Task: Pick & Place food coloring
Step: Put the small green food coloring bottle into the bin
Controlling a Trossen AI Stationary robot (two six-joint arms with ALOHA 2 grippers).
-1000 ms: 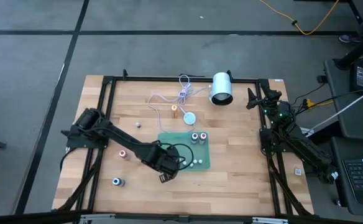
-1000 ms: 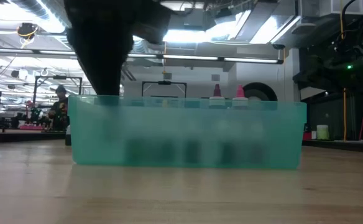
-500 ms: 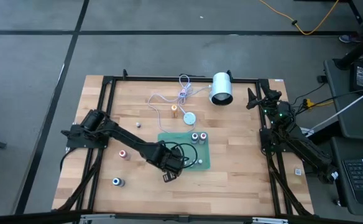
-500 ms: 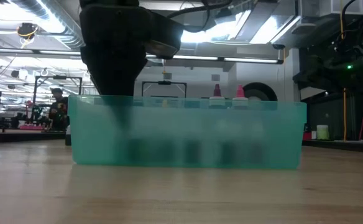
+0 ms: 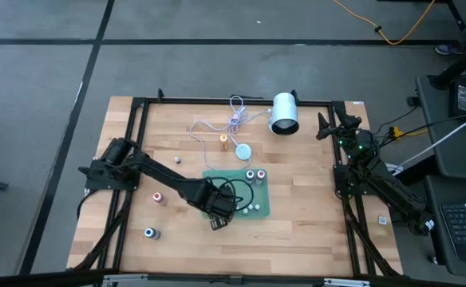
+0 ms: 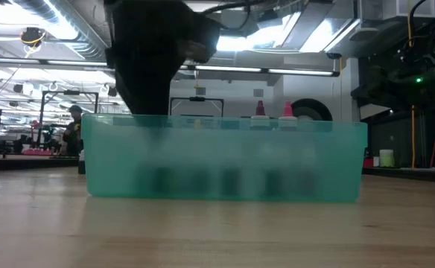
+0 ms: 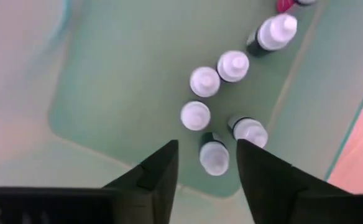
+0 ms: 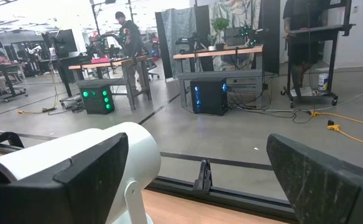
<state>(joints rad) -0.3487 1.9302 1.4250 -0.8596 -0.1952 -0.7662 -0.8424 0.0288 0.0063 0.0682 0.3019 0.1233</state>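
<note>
- High view, left to right: 4 small bottles stand outside the tray, a blue-topped one point(image 5: 149, 233) near the left front corner of the table point(image 5: 297, 239), a red-topped one point(image 5: 158, 197) behind it, then a white-capped one, an orange-topped one point(image 5: 223, 139) nearer the back.
- Next comes the left gripper point(image 5: 227, 209), which a second ago was already over the green tray's point(image 5: 261, 212) left front part and has barely moved since.
- Left wrist view: its jaws, shut a second ago, now stand narrowly apart, with a white-capped bottle point(image 7: 214, 155) standing free between the fingertips and touched by neither.
- My reading: that bottle has just been let go, so this placement looks done, with the 4 bottles outside left to fetch.
- Around it stand 5 more white-capped bottles; every bottle's long axis is vertical, cap pointing up at the camera.
- Far right, the right gripper point(image 8: 194, 180) waits at the table's back corner by the white cylinder point(image 5: 284, 113), jaws wide and empty.
</note>
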